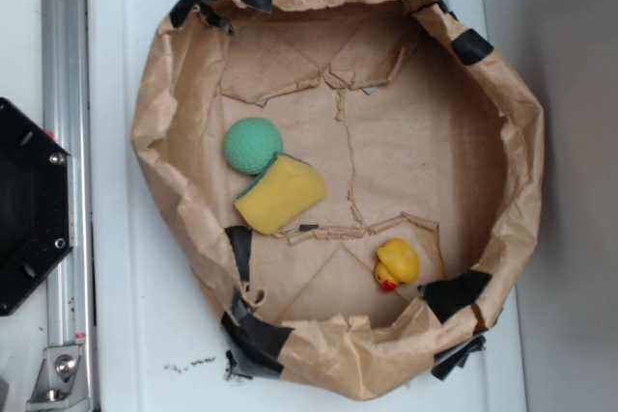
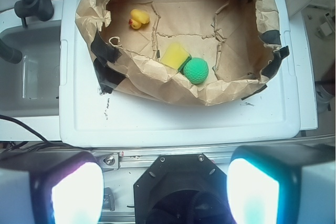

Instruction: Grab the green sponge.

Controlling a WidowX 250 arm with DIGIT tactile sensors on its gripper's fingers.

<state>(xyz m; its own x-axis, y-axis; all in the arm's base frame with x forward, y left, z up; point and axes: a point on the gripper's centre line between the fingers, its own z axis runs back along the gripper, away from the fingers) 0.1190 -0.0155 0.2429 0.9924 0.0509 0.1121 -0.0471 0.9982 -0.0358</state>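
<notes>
Sponge (image 1: 280, 194) (unlabelled) touching green ball (image 1: 253, 145)

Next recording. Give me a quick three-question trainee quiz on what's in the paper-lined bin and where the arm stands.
1. True or false: the green ball touches the sponge in the paper bin.
2. Which toy sits apart from the other two? A) rubber duck B) toy car C) wooden block
3. Fill in: in the wrist view the gripper is ____ the bin, jaws spread wide.

Key
1. True; the ball rests against the sponge's green-backed edge.
2. A; the duck lies alone near the bin wall.
3. Outside; it hangs back over the black base plate, with the white lid between it and the bin.
</notes>
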